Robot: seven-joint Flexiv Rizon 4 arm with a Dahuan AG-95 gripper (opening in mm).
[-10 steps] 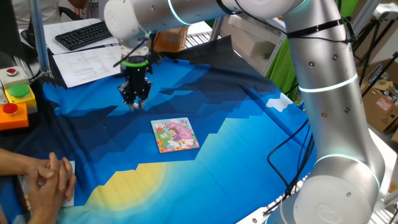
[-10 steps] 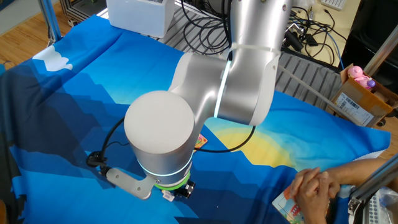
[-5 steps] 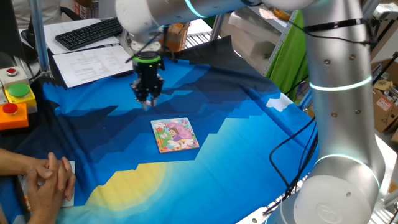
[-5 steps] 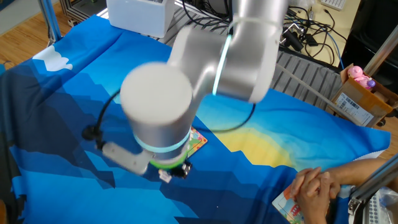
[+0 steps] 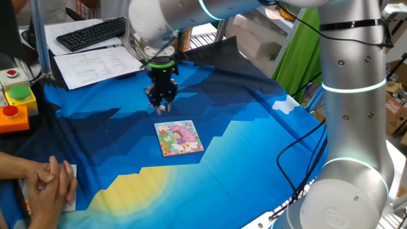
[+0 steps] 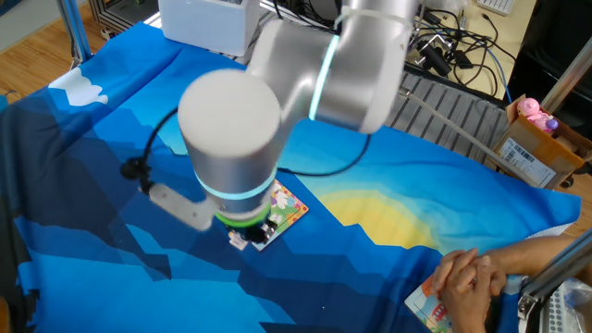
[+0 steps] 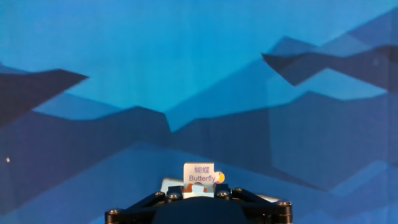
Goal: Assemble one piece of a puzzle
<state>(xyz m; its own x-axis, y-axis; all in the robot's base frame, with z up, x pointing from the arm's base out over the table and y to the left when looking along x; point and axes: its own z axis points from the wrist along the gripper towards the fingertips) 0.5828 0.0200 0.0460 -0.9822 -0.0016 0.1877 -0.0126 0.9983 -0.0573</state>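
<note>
The puzzle (image 5: 179, 138), a small square board with a pink-and-green cartoon picture and an orange edge, lies flat on the blue cloth; it also shows in the other fixed view (image 6: 285, 211), partly behind the arm. My gripper (image 5: 161, 107) hangs above the cloth, just behind and left of the puzzle. It is shut on the piece (image 7: 199, 177), a tiny whitish jigsaw piece printed "Butterfly". In the hand view the piece stands between the jaws over bare blue cloth; the puzzle's edge just shows at the bottom, behind the jaws.
A person's clasped hands (image 5: 46, 184) rest at the near left corner on a pale card. A button box (image 5: 16, 105) with red and green buttons, papers (image 5: 98, 63) and a keyboard (image 5: 89, 33) lie at the far left. The arm's cable (image 5: 296, 159) trails over the right side.
My gripper has moved right and toward the puzzle with the piece in it, from a little farther left to just behind the board. The puzzle has not moved.
</note>
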